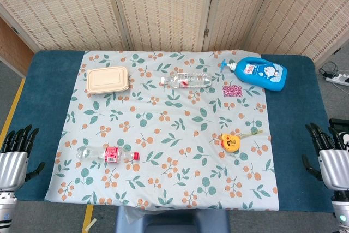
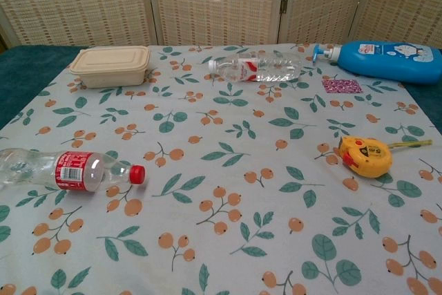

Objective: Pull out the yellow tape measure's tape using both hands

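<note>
Head view – edges: my left hand (image 1: 15, 154) and right hand (image 1: 327, 154) sit off the floral cloth (image 1: 163, 189) at its two side edges, fingers spread, holding nothing.
Head view – task thing: yellow tape measure (image 1: 229, 142) on the cloth's right half, short tape tip out – well apart from both hands.
Chest view – count: two clear plastic bottles (image 2: 69, 168), one blue bottle (image 2: 390, 60), one beige lidded box (image 2: 110, 65).
Chest view – shapes: tape measure rounded, lying flat.
</note>
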